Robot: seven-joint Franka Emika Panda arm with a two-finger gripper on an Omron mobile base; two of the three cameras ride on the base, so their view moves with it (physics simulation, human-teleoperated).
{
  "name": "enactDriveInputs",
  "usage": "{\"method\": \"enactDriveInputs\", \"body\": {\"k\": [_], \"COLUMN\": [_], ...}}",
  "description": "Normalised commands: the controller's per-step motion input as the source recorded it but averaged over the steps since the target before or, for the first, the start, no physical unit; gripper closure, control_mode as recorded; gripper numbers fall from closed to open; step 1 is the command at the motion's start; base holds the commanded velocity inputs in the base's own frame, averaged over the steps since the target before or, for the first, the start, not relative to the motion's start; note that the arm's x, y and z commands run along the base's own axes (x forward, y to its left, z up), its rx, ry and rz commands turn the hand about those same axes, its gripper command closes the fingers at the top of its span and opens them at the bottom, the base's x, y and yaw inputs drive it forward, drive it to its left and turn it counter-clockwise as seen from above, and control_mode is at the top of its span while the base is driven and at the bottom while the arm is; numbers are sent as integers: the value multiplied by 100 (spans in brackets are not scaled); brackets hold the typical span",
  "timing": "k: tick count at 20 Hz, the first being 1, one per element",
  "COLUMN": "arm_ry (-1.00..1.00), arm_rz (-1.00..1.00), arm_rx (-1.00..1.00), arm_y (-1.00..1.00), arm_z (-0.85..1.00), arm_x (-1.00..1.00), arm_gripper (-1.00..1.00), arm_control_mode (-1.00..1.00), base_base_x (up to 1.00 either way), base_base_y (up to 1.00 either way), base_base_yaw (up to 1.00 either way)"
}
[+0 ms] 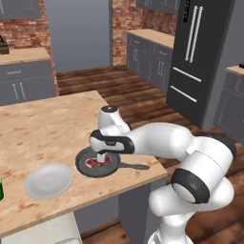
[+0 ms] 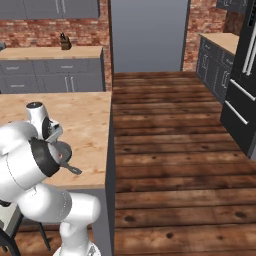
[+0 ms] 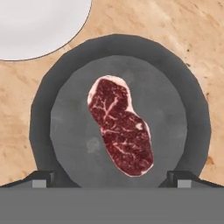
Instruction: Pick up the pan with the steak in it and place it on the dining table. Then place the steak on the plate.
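The dark grey pan (image 1: pixel 82 165) sits on the light wood dining table (image 1: pixel 43 128) near its right front corner, its thin handle pointing right toward the edge. The red marbled steak (image 1: pixel 94 163) lies flat in it. My gripper (image 1: pixel 102 158) hangs straight over the pan, pointing down, open and holding nothing. In the hand view the steak (image 3: pixel 120 127) lies in the middle of the pan (image 3: pixel 43 109), between my wide-apart fingertips (image 3: pixel 41 181). The pale plate (image 1: pixel 48 180) lies on the table just left of the pan, apart from it; its edge (image 3: pixel 35 22) shows at the upper left.
The table edge runs close to the right of the pan handle (image 2: pixel 72 169), with wooden floor (image 2: pixel 165 150) beyond. Grey wall counters (image 2: pixel 50 75) and a dark fridge (image 1: pixel 195 57) stand far off. Something green (image 1: pixel 1 188) stands at the table's left.
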Motion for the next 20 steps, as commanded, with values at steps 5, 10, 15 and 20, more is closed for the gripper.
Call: {"method": "enactDriveInputs", "body": {"k": [5,10,15,20], "arm_ry": [0,1,3,3], "arm_rz": [0,0,1,1], "arm_rx": [-4,-3,0,0], "arm_y": [0,0,0,0], "arm_z": [-13,-25,-16,-19], "arm_x": [3,2,12,13], "arm_gripper": [-100,-100,-100,-100], "arm_control_mode": [-100,-100,-100,-100], "base_base_x": [0,0,0,0], "base_base_y": [0,0,0,0], "base_base_yaw": [0,0,0,0]}}
